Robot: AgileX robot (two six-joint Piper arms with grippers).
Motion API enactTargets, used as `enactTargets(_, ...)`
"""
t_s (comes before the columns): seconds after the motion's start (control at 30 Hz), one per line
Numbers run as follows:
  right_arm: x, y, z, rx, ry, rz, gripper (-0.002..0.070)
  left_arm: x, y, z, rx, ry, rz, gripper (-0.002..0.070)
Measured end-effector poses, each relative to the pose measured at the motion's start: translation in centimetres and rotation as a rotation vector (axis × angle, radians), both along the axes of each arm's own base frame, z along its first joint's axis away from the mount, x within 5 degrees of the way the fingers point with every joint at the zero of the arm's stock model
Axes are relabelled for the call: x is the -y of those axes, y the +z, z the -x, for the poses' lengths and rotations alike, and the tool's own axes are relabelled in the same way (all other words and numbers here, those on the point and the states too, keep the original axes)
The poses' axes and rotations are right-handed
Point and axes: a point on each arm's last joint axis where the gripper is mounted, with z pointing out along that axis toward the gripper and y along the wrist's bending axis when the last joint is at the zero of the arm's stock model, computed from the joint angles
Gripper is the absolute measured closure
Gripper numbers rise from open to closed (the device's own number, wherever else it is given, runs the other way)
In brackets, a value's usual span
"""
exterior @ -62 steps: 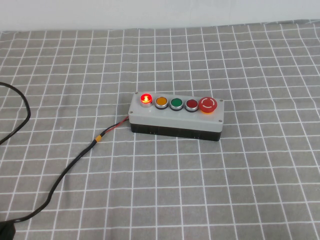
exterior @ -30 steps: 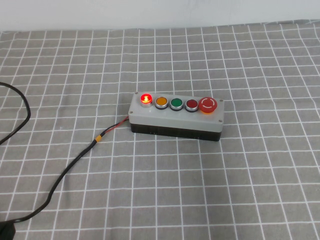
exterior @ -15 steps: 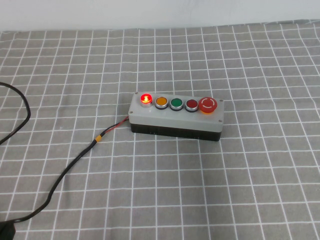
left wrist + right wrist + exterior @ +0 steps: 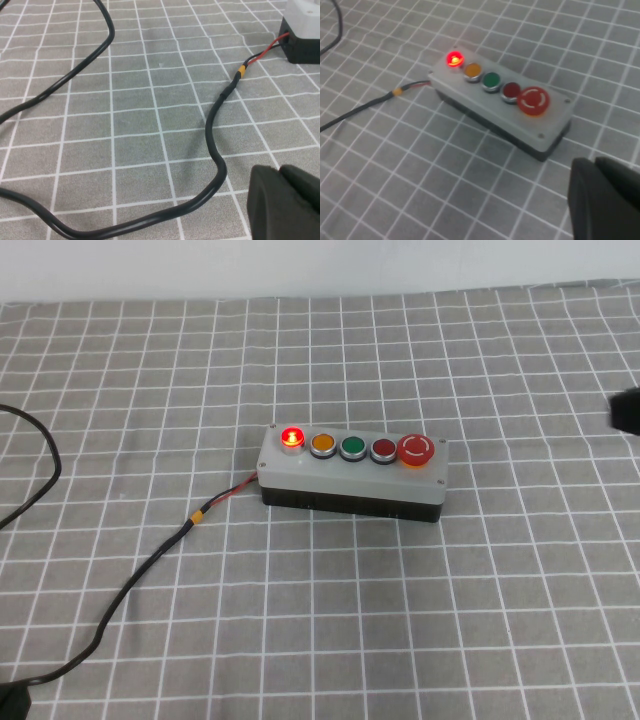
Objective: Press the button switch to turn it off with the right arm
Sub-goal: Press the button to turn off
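A black cable [image 4: 120,590] curls across the left of the checked counter [image 4: 330,630] to the grey box [image 4: 352,478] at the middle. The button switch [image 4: 291,437] glows red at the box's left end. The left gripper [image 4: 285,202] sits near the cable; the right gripper [image 4: 605,200] hovers right of the box. Neither is spread.

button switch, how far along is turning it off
Nothing done yet: the button switch glows red on the grey button box. In hand: the right arm shows at the high view's right edge, far from it. Left gripper sits by the black cable. Left: reach, press.
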Motion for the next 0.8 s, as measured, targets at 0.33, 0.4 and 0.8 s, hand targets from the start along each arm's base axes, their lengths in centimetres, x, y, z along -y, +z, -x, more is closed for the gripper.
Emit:
enactTargets(0.33, -5.3, 0.6, -3.9, -0.027, 0.191, 0.014, 0.0692, 0.0, 0.0, 0.0, 0.000, 0.000, 0.000, 0.0678)
enactTargets(0.4, -6.7, 0.7, -4.6, -0.031, 0.239, 0.025, 0.0692, 0.0, 0.0, 0.0, 0.000, 0.000, 0.000, 0.0678)
enactTargets(0.8, -14.0, -0.6, -8.5, -0.082, 0.363, 0.128, 0.0692, 0.0, 0.0, 0.0, 0.000, 0.000, 0.000, 0.0678)
